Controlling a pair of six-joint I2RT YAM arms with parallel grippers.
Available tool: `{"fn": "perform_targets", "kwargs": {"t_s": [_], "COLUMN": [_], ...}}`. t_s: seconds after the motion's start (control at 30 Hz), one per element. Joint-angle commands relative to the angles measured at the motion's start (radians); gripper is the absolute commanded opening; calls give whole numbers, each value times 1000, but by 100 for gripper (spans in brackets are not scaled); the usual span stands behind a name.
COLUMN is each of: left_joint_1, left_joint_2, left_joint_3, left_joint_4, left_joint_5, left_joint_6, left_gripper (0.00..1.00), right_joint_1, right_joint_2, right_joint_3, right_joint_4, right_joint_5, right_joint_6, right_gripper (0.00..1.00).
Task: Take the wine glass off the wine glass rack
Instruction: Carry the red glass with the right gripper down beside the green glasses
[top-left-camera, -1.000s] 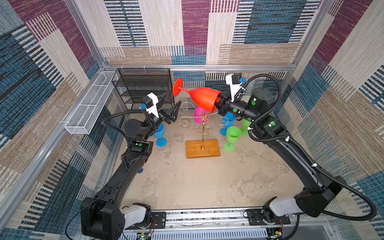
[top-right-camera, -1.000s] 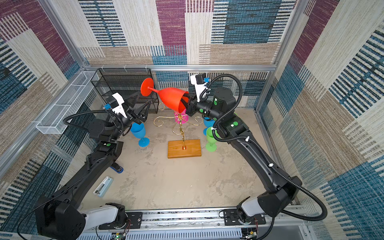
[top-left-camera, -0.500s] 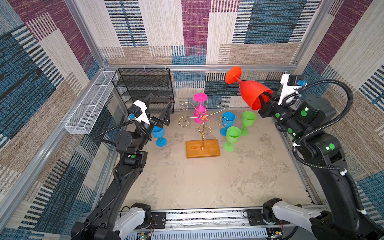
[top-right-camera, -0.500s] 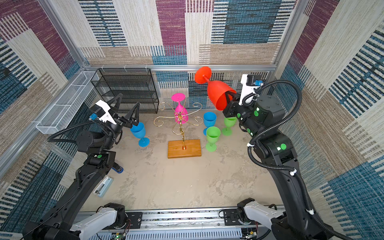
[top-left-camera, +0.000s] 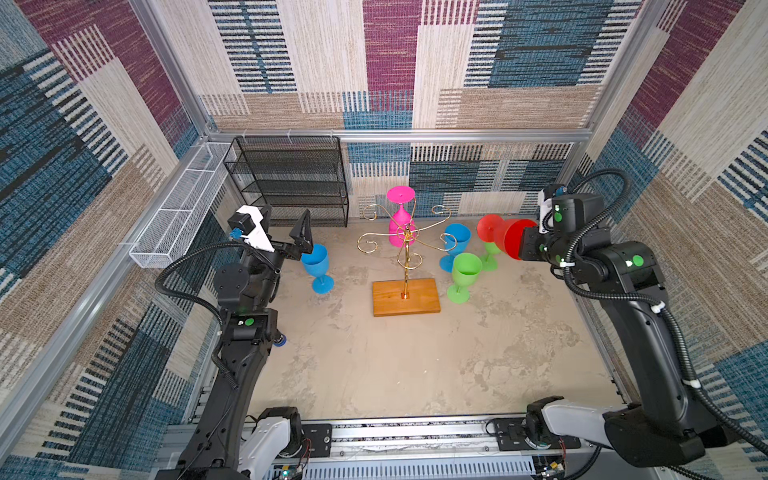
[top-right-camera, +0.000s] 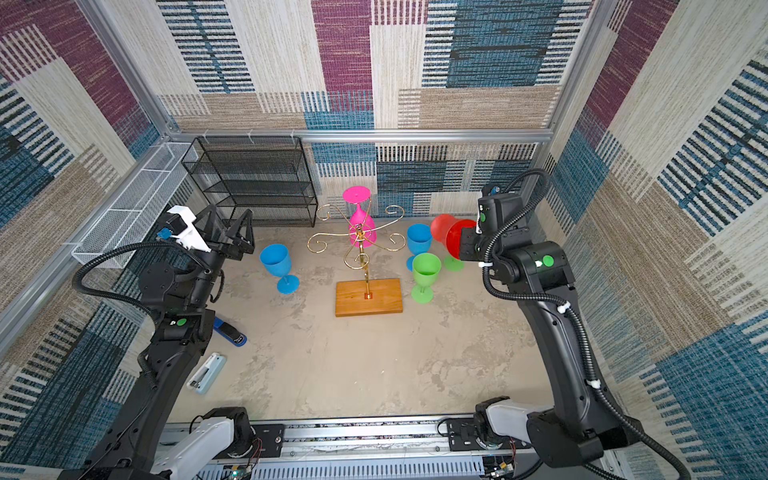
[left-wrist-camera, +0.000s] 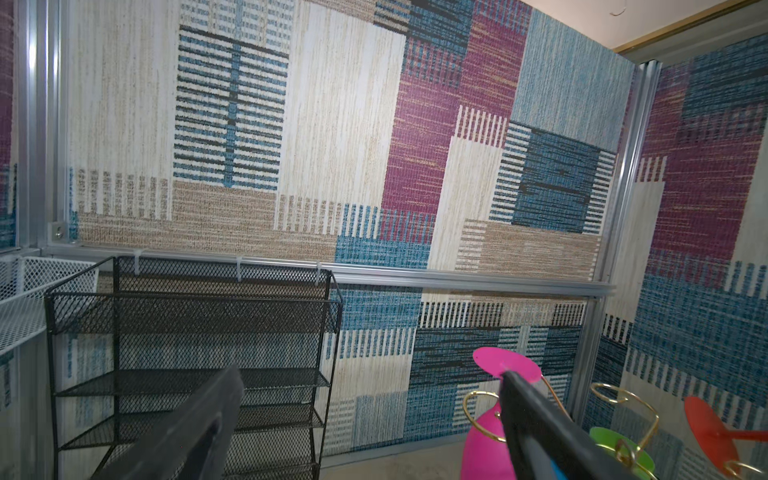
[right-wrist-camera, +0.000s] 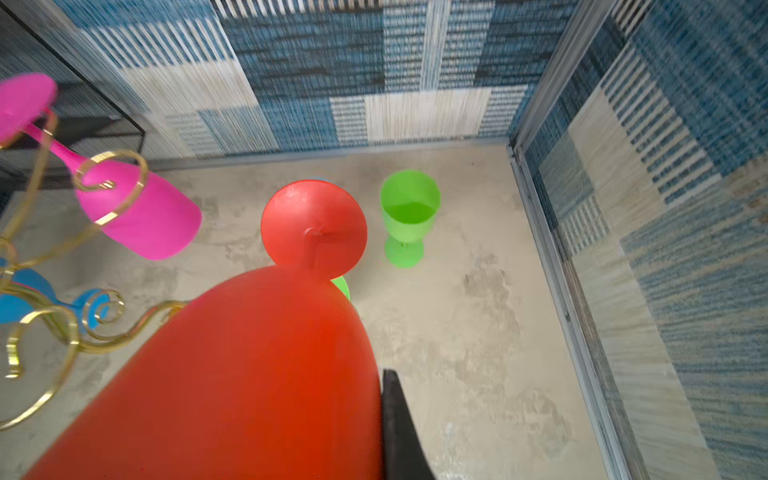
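Right gripper (top-left-camera: 524, 246): my jaws are clamped nearly closed on the bowl of the red glass (top-left-camera: 505, 237). In the right wrist view only one finger (right-wrist-camera: 399, 428) shows, lying against the bowl's side.

Red glass: off the rack (top-left-camera: 405, 298), in the air to its right and apart from the gold arms. It lies sideways, with its foot pointing toward the rack. In both top views it covers the bowl of the far green glass (top-left-camera: 490, 258).

Left gripper (top-left-camera: 286, 226): my jaws are spread wide and hold nothing. It is raised on the left, much higher than the left blue glass (top-left-camera: 316, 262) and in front of the black shelf (top-left-camera: 291, 178).

Rack: upright mid-table on its wooden base. A pink glass (top-left-camera: 400, 226) hangs on it upside down, foot uppermost.

Floor: a second blue glass (top-left-camera: 456, 239) and the near green glass (top-left-camera: 466, 270) stand upright just right of the rack.
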Motion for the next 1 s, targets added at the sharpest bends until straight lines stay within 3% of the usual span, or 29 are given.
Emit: {"fn": "perform_targets", "kwargs": {"t_s": [0.0, 0.3, 0.53, 0.97], "left_joint_1": [11, 15, 15, 16], "left_joint_2": [-25, -55, -54, -52], "left_joint_3": [-11, -15, -15, -12], "left_joint_4": [-46, -89, -92, -123], "left_joint_5": [9, -7, 0, -6], "left_joint_6": [2, 35, 35, 78], "left_gripper": [98, 97, 97, 96], "right_joint_1": [-23, -78, -124, -245], "right_joint_2": [24, 56, 65, 275], "right_joint_3": [-10, -92, -158, -207], "right_joint_4": [-81, -72, -33, 48], "right_joint_5": [14, 66, 39, 17], "right_joint_6": [-16, -33, -55, -96], "right_gripper": [0, 0, 0, 0]}}
